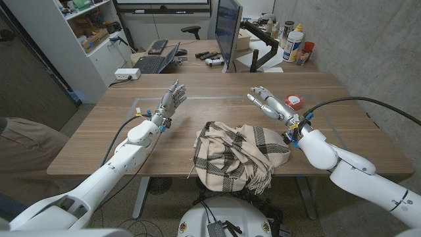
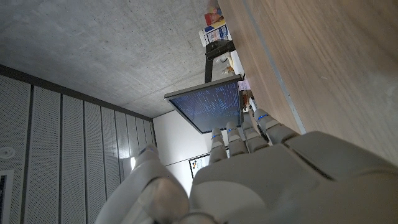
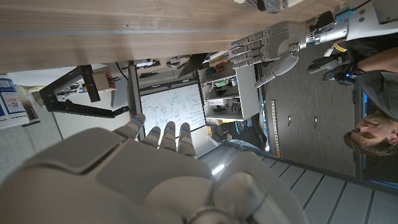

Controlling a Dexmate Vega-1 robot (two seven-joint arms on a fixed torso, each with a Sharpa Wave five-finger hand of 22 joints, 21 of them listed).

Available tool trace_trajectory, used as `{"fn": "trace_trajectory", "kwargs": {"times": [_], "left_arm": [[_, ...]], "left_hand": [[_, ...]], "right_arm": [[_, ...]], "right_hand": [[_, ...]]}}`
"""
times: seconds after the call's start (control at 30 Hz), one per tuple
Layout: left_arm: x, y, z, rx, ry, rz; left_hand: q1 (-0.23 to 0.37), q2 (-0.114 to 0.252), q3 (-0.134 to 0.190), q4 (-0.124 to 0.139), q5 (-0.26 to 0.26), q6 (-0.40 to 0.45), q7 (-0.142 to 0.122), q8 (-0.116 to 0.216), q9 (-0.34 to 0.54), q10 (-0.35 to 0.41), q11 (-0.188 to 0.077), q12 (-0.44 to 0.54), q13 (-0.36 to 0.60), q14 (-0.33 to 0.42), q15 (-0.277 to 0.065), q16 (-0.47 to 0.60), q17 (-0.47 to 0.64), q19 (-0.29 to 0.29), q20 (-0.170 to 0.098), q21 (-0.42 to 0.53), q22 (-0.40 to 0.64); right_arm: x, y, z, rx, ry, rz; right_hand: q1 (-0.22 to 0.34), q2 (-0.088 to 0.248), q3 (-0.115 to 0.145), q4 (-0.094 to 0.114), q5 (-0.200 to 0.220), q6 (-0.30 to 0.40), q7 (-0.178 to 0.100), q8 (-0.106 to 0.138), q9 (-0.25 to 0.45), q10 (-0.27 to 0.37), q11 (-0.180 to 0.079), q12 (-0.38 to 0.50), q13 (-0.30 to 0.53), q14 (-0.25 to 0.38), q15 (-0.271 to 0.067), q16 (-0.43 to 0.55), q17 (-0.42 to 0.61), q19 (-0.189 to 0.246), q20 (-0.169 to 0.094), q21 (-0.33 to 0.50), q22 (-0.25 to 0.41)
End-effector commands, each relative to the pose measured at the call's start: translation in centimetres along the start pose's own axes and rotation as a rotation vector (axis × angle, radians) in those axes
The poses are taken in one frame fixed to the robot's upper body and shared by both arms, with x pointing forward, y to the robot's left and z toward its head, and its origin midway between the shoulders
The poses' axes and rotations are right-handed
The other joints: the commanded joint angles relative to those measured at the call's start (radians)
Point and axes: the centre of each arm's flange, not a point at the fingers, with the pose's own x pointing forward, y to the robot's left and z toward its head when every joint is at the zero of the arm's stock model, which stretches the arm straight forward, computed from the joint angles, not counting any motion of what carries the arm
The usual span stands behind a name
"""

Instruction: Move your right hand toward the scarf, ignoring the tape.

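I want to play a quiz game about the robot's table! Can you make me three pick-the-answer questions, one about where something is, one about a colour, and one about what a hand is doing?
1. Where is the scarf?
A. near the table's front edge, between the arms
B. on the floor
C. on a shelf

2. What colour is the tape?
A. blue
B. red and white
C. green

3. What is the right hand doing?
A. holding the scarf
B. gripping the tape
C. open, holding nothing

Answers: 1 A, the scarf lies bunched there. 2 B, its case is red and white. 3 C, its fingers are spread above the table.
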Motion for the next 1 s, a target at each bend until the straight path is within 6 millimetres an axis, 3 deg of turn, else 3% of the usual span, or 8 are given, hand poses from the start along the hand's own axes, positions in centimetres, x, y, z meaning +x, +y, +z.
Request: {"fn": "trace_trajectory", "kwargs": {"times": [0.03,0.57,0.7,0.83,1.0], "left_arm": [[-0.6,-0.8,0.2,0.007,-0.004,-0.012],[-0.7,-1.2,0.3,0.002,-0.013,-0.022],[-0.6,-1.1,0.6,0.012,-0.024,-0.023],[-0.6,-0.9,0.8,0.015,-0.03,-0.022],[-0.6,-0.7,0.9,0.016,-0.035,-0.02]], "left_hand": [[0.005,0.004,0.001,-0.002,0.001,-0.005,0.002,0.001,0.002,-0.004,-0.001,0.005,0.003,-0.007,-0.056,0.003,0.004,-0.002,-0.002,0.004,0.002],[0.004,0.005,0.001,-0.004,0.001,-0.005,0.002,0.002,0.002,-0.003,-0.001,0.006,0.003,-0.008,-0.056,0.004,0.004,-0.001,-0.002,0.005,0.002],[0.004,0.005,0.001,-0.005,0.001,-0.006,-0.001,0.002,0.002,-0.004,0.0,0.006,0.003,-0.01,-0.056,0.004,0.004,-0.002,0.009,0.005,0.002],[0.004,0.005,0.001,-0.006,0.001,-0.006,-0.002,0.003,0.002,-0.006,-0.004,0.006,0.003,-0.01,-0.064,0.004,0.004,-0.002,-0.006,0.005,0.002],[0.004,0.005,0.001,-0.007,0.001,-0.007,-0.003,0.003,0.002,-0.01,-0.004,0.005,0.003,-0.012,-0.067,0.004,0.004,-0.006,-0.008,0.003,0.002]], "right_arm": [[-1.0,0.5,0.7,-0.105,0.0,0.008],[-1.0,1.0,1.5,-0.203,-0.013,0.054],[-1.1,1.3,1.7,-0.224,-0.009,0.06],[-1.2,1.6,1.8,-0.236,-0.002,0.067],[-1.2,2.1,2.1,-0.247,0.003,0.079]], "right_hand": [[0.007,0.03,0.009,0.001,0.003,0.004,-0.003,0.002,0.004,-0.001,-0.002,0.004,0.004,-0.011,-0.002,0.007,0.003,-0.007,0.005,-0.001,0.004],[0.032,0.062,0.036,-0.007,0.007,0.012,-0.007,0.008,0.004,0.005,-0.016,0.01,0.003,-0.01,-0.007,0.007,0.002,-0.007,0.005,0.001,0.004],[0.04,0.073,0.046,-0.009,0.008,0.014,-0.015,0.009,0.004,0.006,-0.017,0.01,0.003,-0.009,-0.01,0.007,0.001,-0.009,0.008,0.0,0.004],[0.053,0.091,0.065,-0.011,0.008,0.015,-0.016,0.01,0.004,0.009,-0.018,0.013,0.003,-0.01,-0.016,0.008,0.001,-0.007,-0.015,0.002,0.004],[0.056,0.099,0.075,-0.01,0.008,0.015,-0.017,0.009,0.004,0.005,-0.018,0.011,0.003,-0.013,-0.017,0.007,0.002,-0.016,-0.003,-0.001,0.004]]}}
